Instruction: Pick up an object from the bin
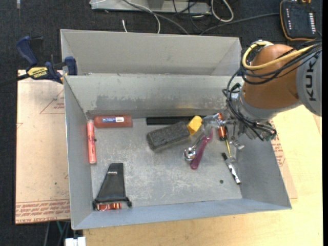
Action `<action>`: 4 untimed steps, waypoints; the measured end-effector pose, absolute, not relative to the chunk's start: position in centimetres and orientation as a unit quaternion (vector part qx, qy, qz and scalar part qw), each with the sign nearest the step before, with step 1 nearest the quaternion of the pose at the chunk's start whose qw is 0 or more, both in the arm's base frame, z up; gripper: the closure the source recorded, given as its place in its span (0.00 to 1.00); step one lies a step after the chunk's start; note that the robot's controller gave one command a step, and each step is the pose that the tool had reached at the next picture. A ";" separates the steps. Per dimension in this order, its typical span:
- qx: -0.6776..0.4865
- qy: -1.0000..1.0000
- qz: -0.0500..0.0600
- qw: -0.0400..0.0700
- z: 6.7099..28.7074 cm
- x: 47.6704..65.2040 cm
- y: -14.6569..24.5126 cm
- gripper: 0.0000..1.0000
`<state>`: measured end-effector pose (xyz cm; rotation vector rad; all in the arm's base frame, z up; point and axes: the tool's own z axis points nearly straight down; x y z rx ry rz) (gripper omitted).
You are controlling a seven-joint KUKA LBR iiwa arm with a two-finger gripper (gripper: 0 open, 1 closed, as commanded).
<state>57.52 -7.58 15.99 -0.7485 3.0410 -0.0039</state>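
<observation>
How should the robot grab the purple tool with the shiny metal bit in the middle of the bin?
Probably by the purple handle of the purple tool, coming straight down from above and squeezing across its thin width. It lies flat and slanted on the bin floor, so its long sides are easy to reach. The shiny metal bit on its left looks lumpy and harder to hold.

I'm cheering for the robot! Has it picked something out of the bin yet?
Not yet, as far as I can see. Done: the gripper sits inside the bin, by the wall on the view's right. In hand: nothing visibly lifted; the purple-handled tool and the thin pen nearest it lie on the floor, like the grey block. Left: grasp one thing and lift it out.
</observation>
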 end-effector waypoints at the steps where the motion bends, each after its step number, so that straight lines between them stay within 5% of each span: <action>1: -0.411 0.911 0.001 0.000 13.5 58.7 -6.2 0.00; 2: -0.438 0.899 -0.002 0.005 7.0 59.5 -6.2 0.00; 3: -0.596 0.803 -0.004 0.007 7.0 60.5 -6.3 1.00; 4: -0.595 0.803 -0.003 0.007 7.1 60.5 -6.3 1.00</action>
